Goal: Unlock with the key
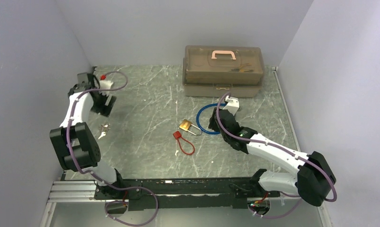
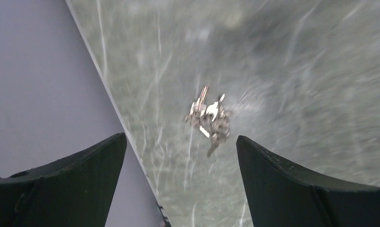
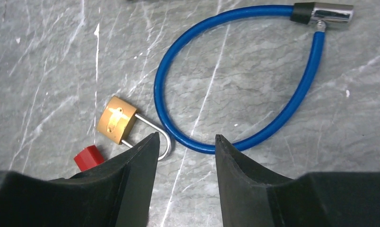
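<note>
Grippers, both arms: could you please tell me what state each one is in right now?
Left gripper: open wide, empty, over the keys.
Right gripper: partly open, empty.

Probably a lab test cell: plain walls (image 1: pixel 27 47) box in a marbled tabletop (image 1: pixel 145 104), aluminium rail (image 1: pixel 70 191).

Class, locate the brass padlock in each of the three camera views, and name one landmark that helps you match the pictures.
Top external: brass padlock mid-picture, just left of the blue cable lock.
Left wrist: not in it; only a bunch of keys.
Right wrist: brass padlock left of centre, low.
Shared landmark: the blue cable lock, its loop beside the padlock's shackle.
</note>
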Controlling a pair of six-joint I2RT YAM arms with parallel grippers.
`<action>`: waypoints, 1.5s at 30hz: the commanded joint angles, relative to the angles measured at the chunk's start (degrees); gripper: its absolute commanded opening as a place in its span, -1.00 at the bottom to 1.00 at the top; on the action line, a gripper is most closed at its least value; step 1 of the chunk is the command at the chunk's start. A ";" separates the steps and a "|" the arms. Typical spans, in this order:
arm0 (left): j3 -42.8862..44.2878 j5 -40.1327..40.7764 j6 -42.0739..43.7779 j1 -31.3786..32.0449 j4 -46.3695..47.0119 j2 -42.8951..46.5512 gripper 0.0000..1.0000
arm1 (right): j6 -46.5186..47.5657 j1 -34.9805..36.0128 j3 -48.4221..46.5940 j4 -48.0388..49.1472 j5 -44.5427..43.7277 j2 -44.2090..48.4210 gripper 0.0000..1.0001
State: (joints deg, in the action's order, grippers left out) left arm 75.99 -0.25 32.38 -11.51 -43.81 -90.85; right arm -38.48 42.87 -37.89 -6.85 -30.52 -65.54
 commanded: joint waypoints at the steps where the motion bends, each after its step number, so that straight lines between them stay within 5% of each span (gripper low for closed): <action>1: -8.17 -0.25 -0.02 -6.54 2.32 0.34 0.84 | 3.41 1.29 -3.63 2.91 2.08 -1.49 -0.03; 6: -13.02 0.07 -2.19 -7.70 7.87 1.60 0.73 | 4.22 2.44 -6.04 1.16 2.20 -2.48 -0.15; 12: -17.43 9.48 -1.48 -9.50 18.50 1.36 0.54 | 3.89 3.82 -6.67 -0.89 1.63 -2.31 -0.32; 23: -17.10 10.97 -0.81 -12.94 24.17 -3.30 0.12 | 3.03 5.78 -7.87 -2.48 0.13 -3.66 -0.62; 32: -21.72 17.16 3.52 -10.61 32.87 -9.04 0.15 | 2.80 6.72 -8.85 -2.04 -0.58 -4.42 -0.73; 45: -25.06 8.58 14.62 -2.29 22.80 -6.46 0.20 | 2.31 6.96 -7.93 -3.82 -3.66 -1.09 -0.74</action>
State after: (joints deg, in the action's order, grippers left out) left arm 52.10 15.92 42.63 -14.37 -12.23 -97.12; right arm -35.59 49.56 -44.34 -10.48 -31.38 -69.43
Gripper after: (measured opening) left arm 0.603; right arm 0.132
